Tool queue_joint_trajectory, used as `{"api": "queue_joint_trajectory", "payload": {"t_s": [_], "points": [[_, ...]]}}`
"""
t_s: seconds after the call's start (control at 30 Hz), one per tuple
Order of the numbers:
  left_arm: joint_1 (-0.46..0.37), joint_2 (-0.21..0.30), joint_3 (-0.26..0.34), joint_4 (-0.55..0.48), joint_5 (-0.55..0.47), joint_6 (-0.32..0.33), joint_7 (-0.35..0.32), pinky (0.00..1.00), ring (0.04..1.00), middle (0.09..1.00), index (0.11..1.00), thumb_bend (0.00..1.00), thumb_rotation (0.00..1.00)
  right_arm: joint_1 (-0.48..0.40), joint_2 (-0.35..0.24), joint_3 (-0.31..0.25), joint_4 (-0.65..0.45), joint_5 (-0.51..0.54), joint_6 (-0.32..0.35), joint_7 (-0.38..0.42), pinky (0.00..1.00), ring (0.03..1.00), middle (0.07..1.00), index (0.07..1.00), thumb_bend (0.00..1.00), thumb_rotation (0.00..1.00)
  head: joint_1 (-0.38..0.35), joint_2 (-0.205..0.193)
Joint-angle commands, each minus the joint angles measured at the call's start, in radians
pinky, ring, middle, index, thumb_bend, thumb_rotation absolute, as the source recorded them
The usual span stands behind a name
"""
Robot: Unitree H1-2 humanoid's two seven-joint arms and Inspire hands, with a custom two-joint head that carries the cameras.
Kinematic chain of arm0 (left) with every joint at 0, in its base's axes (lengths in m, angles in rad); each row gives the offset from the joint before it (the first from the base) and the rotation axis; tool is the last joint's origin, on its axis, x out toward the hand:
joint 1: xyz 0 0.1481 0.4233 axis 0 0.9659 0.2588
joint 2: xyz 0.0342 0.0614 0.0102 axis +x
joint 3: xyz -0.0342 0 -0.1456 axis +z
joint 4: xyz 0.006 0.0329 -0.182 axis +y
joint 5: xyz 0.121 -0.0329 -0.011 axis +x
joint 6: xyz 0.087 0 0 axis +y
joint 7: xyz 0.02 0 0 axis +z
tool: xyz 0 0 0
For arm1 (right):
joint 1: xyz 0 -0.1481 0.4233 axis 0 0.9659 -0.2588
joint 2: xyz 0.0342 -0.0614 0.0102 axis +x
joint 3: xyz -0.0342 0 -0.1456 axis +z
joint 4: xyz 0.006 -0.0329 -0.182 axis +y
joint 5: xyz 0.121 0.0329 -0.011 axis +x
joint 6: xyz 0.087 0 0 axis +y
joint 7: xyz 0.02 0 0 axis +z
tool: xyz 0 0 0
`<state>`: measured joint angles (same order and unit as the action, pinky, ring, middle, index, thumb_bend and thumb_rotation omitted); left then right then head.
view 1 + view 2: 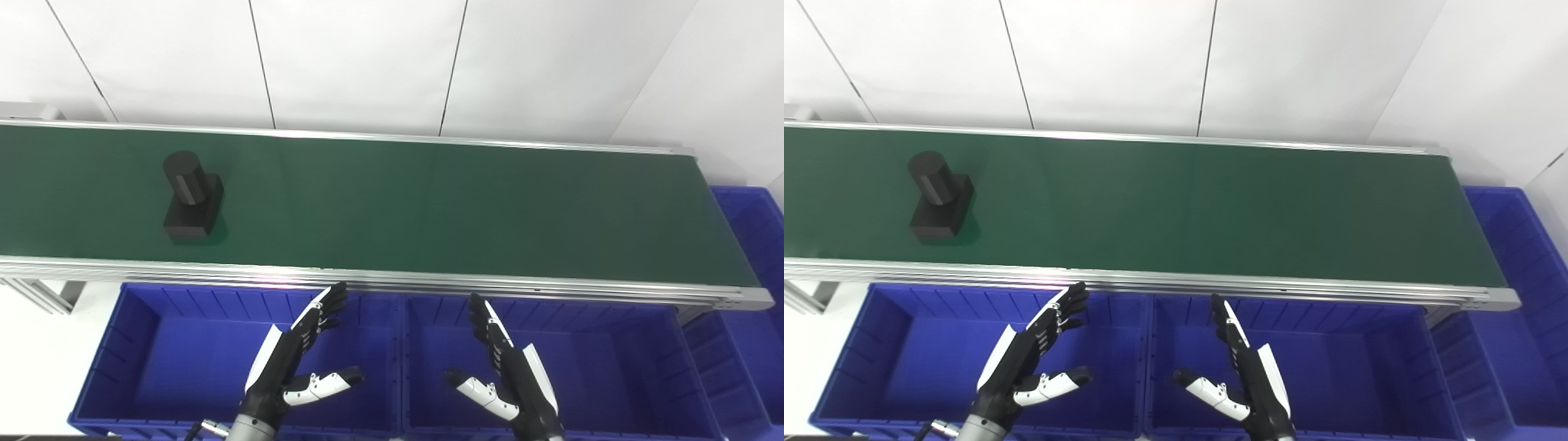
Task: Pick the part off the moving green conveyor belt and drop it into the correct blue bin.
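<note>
A black part [190, 197], a cylinder standing on a square block, rides on the left stretch of the green conveyor belt [429, 208]. My left hand [294, 361] hovers open over the left blue bin [141, 343], fingers spread and holding nothing. Over the middle blue bin [618, 361] my right hand [505, 370] is open too, palm turned inward. Both hands sit below the belt's near rail, well to the right of the part.
A third blue bin [750, 245] stands past the belt's right end. An aluminium rail [429, 285] borders the belt's near side, with a white panelled wall behind. The belt's frame leg [43, 294] shows at lower left.
</note>
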<state>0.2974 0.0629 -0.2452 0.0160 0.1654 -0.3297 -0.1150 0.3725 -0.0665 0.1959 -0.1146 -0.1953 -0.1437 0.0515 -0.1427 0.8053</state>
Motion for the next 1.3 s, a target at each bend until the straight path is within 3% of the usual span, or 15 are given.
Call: {"api": "queue_joint_trajectory", "payload": {"t_s": [0.0,0.43,0.6,0.7,0.73,0.77,0.8,0.93,1.27], "points": [[-0.003,0.003,-0.002,-0.028,0.000,-0.009,-0.001,0.83,0.894,0.911,0.907,0.75,0.56,-0.003,0.004,0.000,-0.033,-0.004,-0.003,-0.002,0.94,0.969,0.971,0.984,0.84,0.64,0.000,0.001],[-0.008,0.000,-0.001,-0.019,0.001,-0.020,0.003,0.84,0.886,0.909,0.908,0.73,0.56,-0.005,0.004,-0.003,-0.029,-0.004,0.001,-0.001,0.93,0.970,0.975,0.986,0.85,0.64,0.000,-0.006],[-0.004,-0.004,0.000,-0.012,-0.006,-0.020,0.004,0.84,0.885,0.910,0.908,0.73,0.54,-0.001,0.002,-0.003,-0.022,0.000,-0.010,0.000,0.93,0.977,0.981,0.986,0.84,0.62,0.040,-0.029],[0.000,-0.012,-0.001,0.015,-0.002,-0.042,0.014,0.84,0.883,0.906,0.902,0.75,0.54,0.004,-0.007,-0.007,-0.016,0.006,-0.019,0.002,0.93,0.993,0.993,0.984,0.83,0.62,0.133,-0.067],[0.000,-0.014,-0.002,0.024,0.003,-0.049,0.017,0.85,0.882,0.903,0.899,0.76,0.54,0.005,-0.009,-0.008,-0.015,0.010,-0.022,0.003,0.93,0.997,0.998,0.984,0.83,0.62,0.133,-0.067],[0.000,-0.016,-0.005,0.037,0.009,-0.061,0.021,0.85,0.882,0.901,0.898,0.76,0.54,0.007,-0.014,-0.010,-0.011,0.016,-0.030,0.004,0.93,0.999,0.999,0.984,0.83,0.62,0.182,-0.092],[0.001,-0.018,-0.007,0.045,0.018,-0.073,0.026,0.85,0.881,0.900,0.897,0.77,0.54,0.008,-0.018,-0.012,-0.006,0.024,-0.037,0.005,0.94,1.000,1.000,0.984,0.82,0.61,0.182,-0.092],[0.000,-0.026,-0.020,0.084,0.045,-0.120,0.045,0.85,0.884,0.904,0.902,0.77,0.55,0.009,-0.032,-0.019,0.019,0.052,-0.077,0.009,0.97,0.999,1.000,0.990,0.79,0.59,0.256,-0.152],[-0.020,-0.022,-0.046,0.141,0.066,-0.139,0.077,0.80,0.857,0.885,0.896,0.82,0.56,0.004,-0.051,-0.022,0.075,0.032,-0.168,-0.011,0.98,0.983,0.980,0.986,0.72,0.56,0.301,-0.234]]}}
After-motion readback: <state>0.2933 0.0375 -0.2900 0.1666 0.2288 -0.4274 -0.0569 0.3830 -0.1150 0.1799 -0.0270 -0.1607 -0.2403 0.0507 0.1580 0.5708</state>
